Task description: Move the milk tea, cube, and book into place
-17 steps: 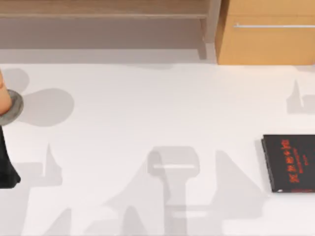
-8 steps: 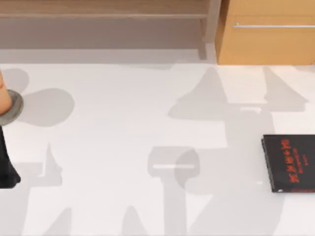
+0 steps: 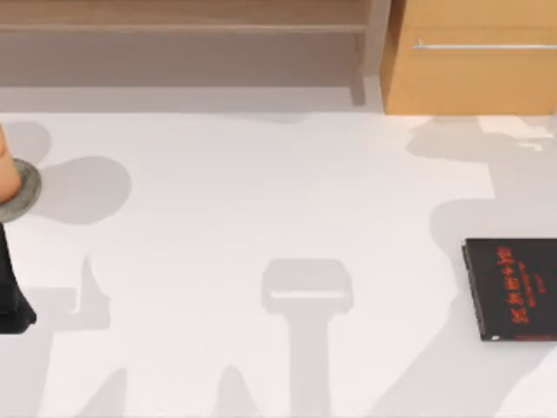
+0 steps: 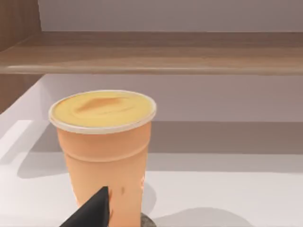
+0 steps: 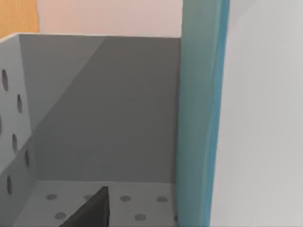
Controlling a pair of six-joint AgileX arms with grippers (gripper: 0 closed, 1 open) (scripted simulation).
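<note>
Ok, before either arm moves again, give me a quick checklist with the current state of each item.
1. Milk tea upright, open at the top: ok.
2. Milk tea on the grey disc at the table's left edge: ok.
3. Left gripper's hold on the cup: cannot tell.
4. Book upright inside the grey bin: ok.
5. Right gripper let go of the book: cannot tell.
6. Black book lying flat, away from both: ok.

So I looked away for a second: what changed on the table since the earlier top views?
Only shadows moved: the large arm shadow swept from mid-table toward the right rear, by the black book. That book, the milk tea on its grey disc and the left arm stayed put.
</note>
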